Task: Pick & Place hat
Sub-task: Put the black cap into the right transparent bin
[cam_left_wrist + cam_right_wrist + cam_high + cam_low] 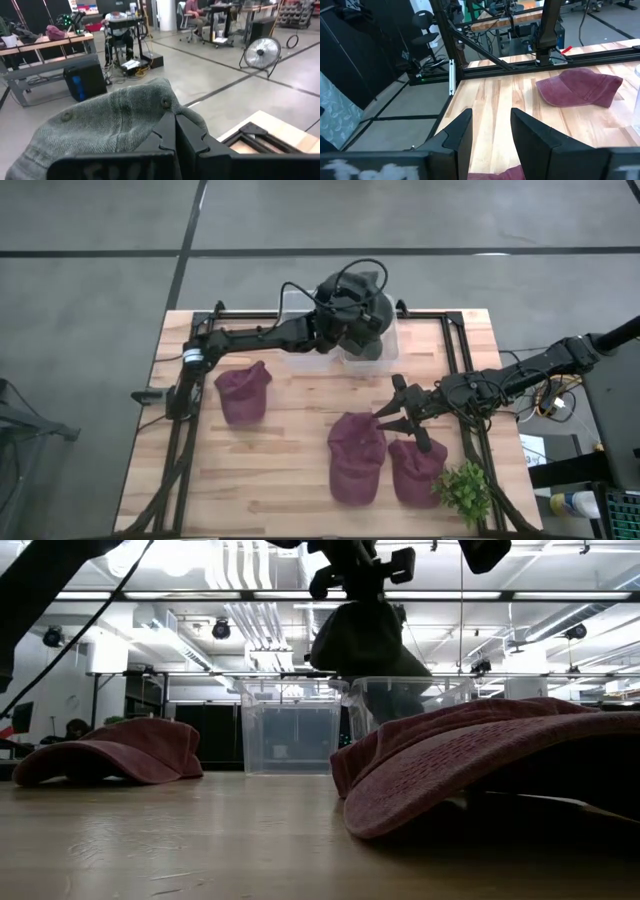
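Left hand [352,320] is clamped on the dark grey hat [362,308] over the clear bin [385,350] at the surface's [290,470] 12 o'clock edge, while right hand [392,417], fingers apart, hovers by the maroon hats [356,455] toward 5 o'clock.

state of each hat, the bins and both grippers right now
grey-green cap: held up over the bins
left gripper: shut on the cap
right gripper: open, above the table
three maroon caps: lying on the wooden table
clear plastic bins: open-topped, contents unclear

Matt woven cloth hats [357,455] lie on smooth pale wood table [290,470]; clear plastic bins [292,727].
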Robot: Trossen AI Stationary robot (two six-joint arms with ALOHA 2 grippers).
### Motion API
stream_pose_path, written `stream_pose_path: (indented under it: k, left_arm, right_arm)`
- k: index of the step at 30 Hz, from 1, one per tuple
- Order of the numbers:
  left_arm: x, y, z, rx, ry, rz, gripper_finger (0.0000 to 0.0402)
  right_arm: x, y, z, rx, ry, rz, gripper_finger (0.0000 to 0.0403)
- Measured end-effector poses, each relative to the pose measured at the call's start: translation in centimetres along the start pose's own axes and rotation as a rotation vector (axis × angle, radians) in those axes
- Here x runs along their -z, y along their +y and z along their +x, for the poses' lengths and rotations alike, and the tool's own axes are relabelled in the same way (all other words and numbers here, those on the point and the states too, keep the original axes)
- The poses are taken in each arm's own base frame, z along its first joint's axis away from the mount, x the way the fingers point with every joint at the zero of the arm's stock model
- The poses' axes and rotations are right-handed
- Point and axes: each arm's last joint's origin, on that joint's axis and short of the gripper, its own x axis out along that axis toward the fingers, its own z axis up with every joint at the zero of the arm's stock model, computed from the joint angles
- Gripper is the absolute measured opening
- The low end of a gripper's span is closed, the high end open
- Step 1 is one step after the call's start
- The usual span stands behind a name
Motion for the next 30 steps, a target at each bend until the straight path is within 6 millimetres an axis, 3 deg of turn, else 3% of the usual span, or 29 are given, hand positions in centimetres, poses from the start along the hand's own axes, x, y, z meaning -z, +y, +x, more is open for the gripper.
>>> stream_pose_path:
  k: [6, 14, 21, 30]
  left_arm:
    - [0.2, 0.0, 0.1, 0.027, 0.017, 0.005, 0.0]
    - [0.1, -0.3, 0.2, 0.203, 0.025, -0.006, 0.0]
    - [0.1, -0.1, 0.5, 0.211, 0.027, -0.007, 0.0001]
    - [0.1, -0.2, 0.6, 0.356, 0.041, -0.009, 0.0003]
  right_arm:
    - [-0.1, 0.0, -0.1, 0.01, -0.01, -0.003, 0.013]
    - [-1.2, 0.0, -1.4, 0.066, -0.088, -0.012, 0.013]
    - [-1.7, 0.1, -2.2, 0.066, -0.12, -0.013, 0.013]
    - [-1.9, -1.0, -3.2, 0.455, -0.185, -0.085, 0.0121]
